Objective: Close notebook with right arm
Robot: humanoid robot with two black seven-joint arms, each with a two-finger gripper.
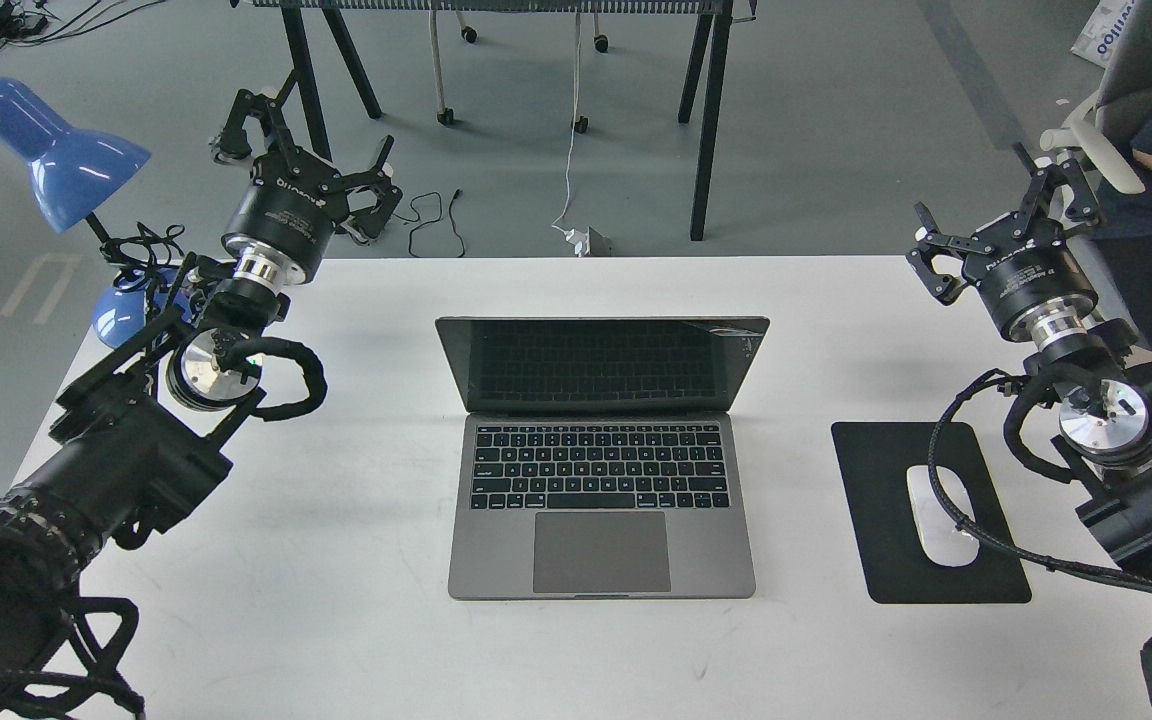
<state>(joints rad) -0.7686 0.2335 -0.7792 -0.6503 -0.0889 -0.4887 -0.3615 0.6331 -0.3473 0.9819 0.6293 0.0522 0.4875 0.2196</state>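
Observation:
The notebook [601, 480], space-grey with a black keyboard and large trackpad, lies open in the middle of the white table [356, 560]. Its dark screen [601, 362] stands up, tilted back. My right gripper [1001, 215] hovers open at the table's far right edge, well to the right of the notebook and apart from it, with nothing between its fingers. My left gripper [308, 135] is raised beyond the table's far left corner, fingers spread open and empty.
A black mouse pad [881, 470] with a white mouse [941, 515] lies right of the notebook, under my right arm's cable loop. A blue desk lamp [56, 150] stands at the far left corner. Table legs and cables are on the floor behind.

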